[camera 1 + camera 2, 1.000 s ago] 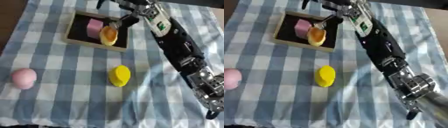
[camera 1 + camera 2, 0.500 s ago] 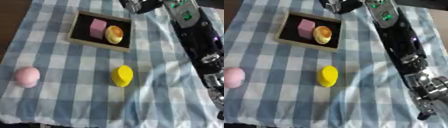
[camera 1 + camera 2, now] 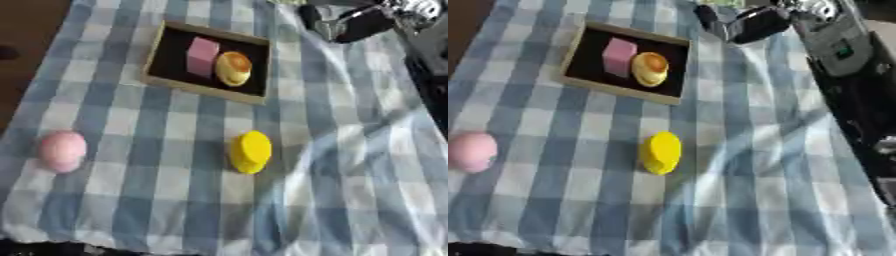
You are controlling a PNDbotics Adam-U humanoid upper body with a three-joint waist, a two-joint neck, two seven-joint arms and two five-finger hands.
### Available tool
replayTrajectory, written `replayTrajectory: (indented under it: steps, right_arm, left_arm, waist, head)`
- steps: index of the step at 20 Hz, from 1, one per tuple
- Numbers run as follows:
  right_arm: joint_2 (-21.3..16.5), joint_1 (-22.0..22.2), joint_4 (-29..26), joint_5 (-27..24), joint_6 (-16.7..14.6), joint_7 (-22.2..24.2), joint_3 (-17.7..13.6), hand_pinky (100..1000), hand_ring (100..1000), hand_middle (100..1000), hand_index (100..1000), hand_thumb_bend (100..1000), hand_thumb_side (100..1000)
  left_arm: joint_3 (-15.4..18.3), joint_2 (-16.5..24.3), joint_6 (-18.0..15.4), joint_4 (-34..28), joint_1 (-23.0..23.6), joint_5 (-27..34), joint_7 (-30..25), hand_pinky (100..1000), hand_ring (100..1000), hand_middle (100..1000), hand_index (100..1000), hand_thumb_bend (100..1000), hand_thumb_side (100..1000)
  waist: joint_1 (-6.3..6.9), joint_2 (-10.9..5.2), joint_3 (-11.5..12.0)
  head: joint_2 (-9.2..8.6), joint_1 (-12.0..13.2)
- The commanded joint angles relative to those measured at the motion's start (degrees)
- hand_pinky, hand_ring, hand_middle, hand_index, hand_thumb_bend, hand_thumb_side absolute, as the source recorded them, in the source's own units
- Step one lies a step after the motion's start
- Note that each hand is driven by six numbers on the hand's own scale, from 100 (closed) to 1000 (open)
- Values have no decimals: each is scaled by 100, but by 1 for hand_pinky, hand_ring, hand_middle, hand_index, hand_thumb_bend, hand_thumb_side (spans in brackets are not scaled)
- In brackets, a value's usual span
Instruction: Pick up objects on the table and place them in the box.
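The right hand (image 3: 750, 22) hangs above the far part of the table, off the box's far right corner and clear of it. Its dark fingers (image 3: 708, 17) look spread and roughly straight, with nothing between them; the hand touches none of the objects. The right arm (image 3: 855, 85) runs down the right side of the view toward the near edge, black with a grey casing near the wrist, and it covers much of the cloth on that side. The left hand shows in neither view.

The box (image 3: 157, 50), a shallow tray with a pale wooden rim and black floor, sits on the far centre of the blue-and-white checked tablecloth (image 3: 131, 200). Inside it a pink cube (image 3: 202, 54) and a round yellow-orange piece with a browner top (image 3: 234, 68) lie side by side, just beside each other, toward the box's right half; its left third is bare black floor.

A yellow oval object (image 3: 249, 151) lies on the cloth near the middle, well apart from the box on its near side. A pink ball-like object (image 3: 62, 149) rests near the cloth's left edge. Open cloth lies between these two and along the near edge. The cloth is rumpled into folds on the right.
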Motion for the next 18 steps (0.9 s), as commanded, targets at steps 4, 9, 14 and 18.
replayTrajectory:
  steps: [4,9,14,18]
  right_arm:
    - [-156,575,-866,-53,-1267,1503,-88,953,1000,644,980,100,198]
    - [-32,1264,-1556,350,-1267,1680,-38,970,1000,754,985,100,199]
    - [160,1582,-1909,780,-1220,1869,155,998,1000,783,996,100,201]
    - [304,1638,-1921,1084,-1252,2042,343,1000,1000,863,1000,100,205]
  left_arm:
    - [72,136,-31,-116,-1,-63,68,798,964,827,843,100,572]
    - [84,137,-43,-116,10,-74,79,798,965,827,843,100,573]
    - [98,153,-47,-116,33,-98,90,799,966,828,843,100,573]
    - [98,158,-32,-116,57,-110,75,799,968,829,843,100,573]
  waist:
    - [47,-138,-8]
    - [62,-146,35]
    - [66,-143,45]
    - [75,-132,44]
  head:
    - [22,41]
    - [22,10]
    - [22,-1]
    - [22,0]
